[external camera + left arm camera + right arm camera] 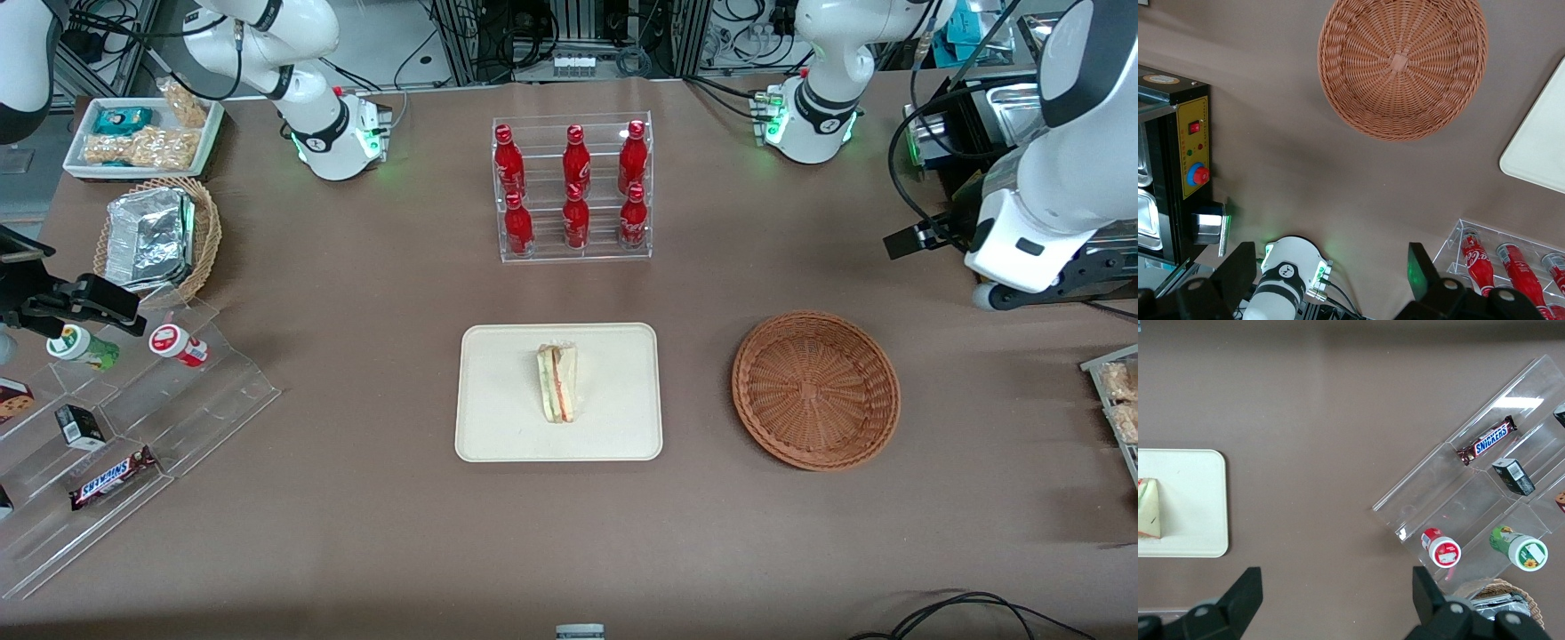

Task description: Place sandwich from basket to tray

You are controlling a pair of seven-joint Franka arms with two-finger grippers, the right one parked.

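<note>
The sandwich (pixel 557 384), a pale wedge with red and green filling, lies on the cream tray (pixel 498 427) in the middle of the table. It also shows in the right wrist view (pixel 1148 509) on the tray (pixel 1198 500). The reddish-brown basket (pixel 815 389) is empty and sits beside the tray, toward the working arm's end. My gripper (pixel 911 238) is raised above the table, farther from the front camera than the basket. In the left wrist view the gripper (pixel 1330 257) is open and empty, with the basket (pixel 1403 63) and a tray corner (pixel 1541 150) in sight.
A clear rack of red bottles (pixel 573 191) stands farther back than the tray. A black machine (pixel 1185 147) stands near the working arm. A clear stepped stand with snacks (pixel 133 427), a tan basket with foil containers (pixel 156 236) and a white snack tray (pixel 142 133) lie toward the parked arm's end.
</note>
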